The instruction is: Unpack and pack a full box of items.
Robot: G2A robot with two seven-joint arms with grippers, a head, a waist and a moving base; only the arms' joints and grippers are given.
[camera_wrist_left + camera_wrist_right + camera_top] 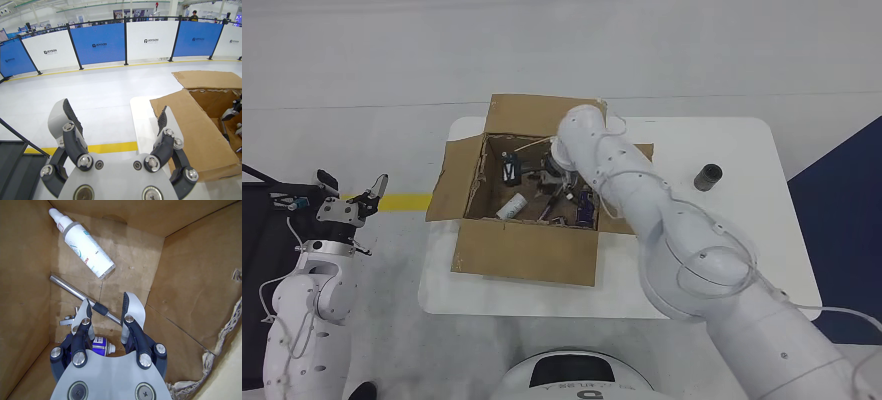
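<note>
R hand is down inside the box, fingers part open, nothing gripped. Metal rod w/ black band runs across the gap between its fingers; can't tell if the hand is at rod height or above it. L hand sits off the side of the bench, out over the floor, wide open + also empty

Box is open on the bench, flaps folded out. Inside: white bottle on its side w/ cap end toward a corner, the rod, a small metal fitting, and a blue-label can under the R hand. Top view shows a few more bits, too small to ID. Out on bench: one dark cylinder, well apart from box

Progress est: unpack at early stage, 1 item out, most contents left in box. Repack not started. Likely next pick = rod
</note>
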